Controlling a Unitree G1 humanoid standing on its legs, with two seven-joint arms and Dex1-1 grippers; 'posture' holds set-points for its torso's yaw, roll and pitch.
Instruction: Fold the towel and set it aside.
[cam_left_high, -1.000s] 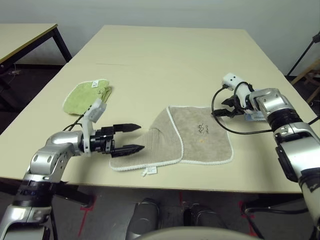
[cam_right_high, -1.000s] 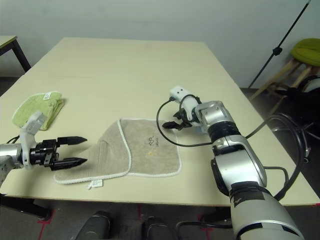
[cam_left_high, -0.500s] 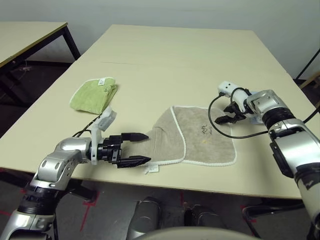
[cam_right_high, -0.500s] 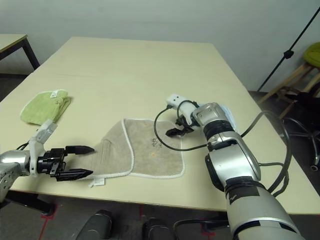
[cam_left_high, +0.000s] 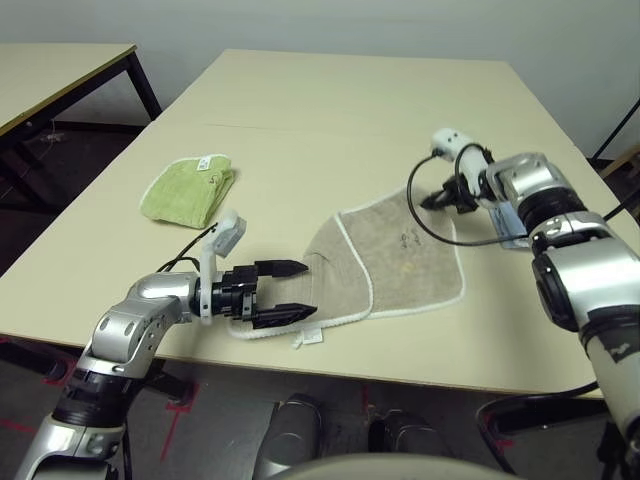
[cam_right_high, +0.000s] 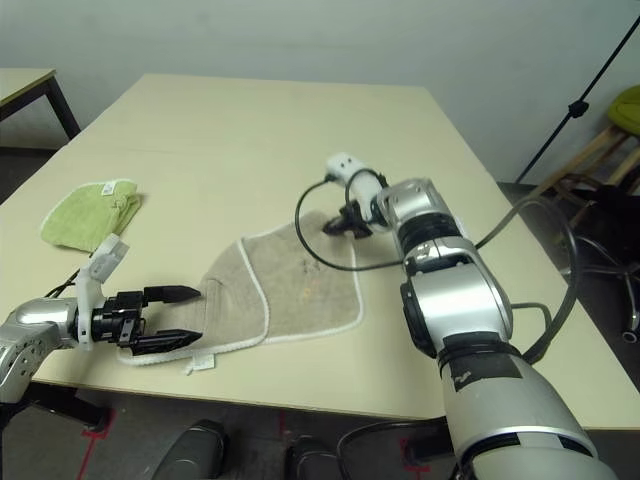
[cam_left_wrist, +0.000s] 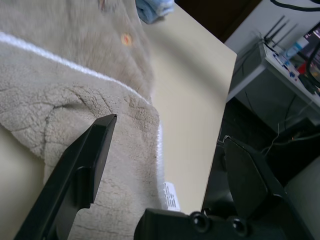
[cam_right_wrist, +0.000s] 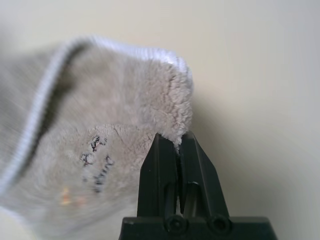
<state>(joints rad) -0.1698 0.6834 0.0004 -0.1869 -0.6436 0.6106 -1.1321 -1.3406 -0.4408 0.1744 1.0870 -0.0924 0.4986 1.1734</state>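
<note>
On table (cam_left_high: 300, 110), right jaws pinch towel (cam_left_high: 400, 260) corner; left jaws spread wide

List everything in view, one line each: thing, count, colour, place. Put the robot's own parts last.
towel: one, beige with white edging, near front edge of the table, partly folded, far right corner lifted.
green cloth: one, lime green, folded, on the table's left side.
blue cloth: one, light blue, behind the right forearm, mostly hidden.
table: one, pale yellow, under everything.
second table: one, pale top with black legs, far left.
left hand: one, black fingers open, at the towel's near left end.
right hand: one, black fingers shut on the towel's far right corner.
</note>
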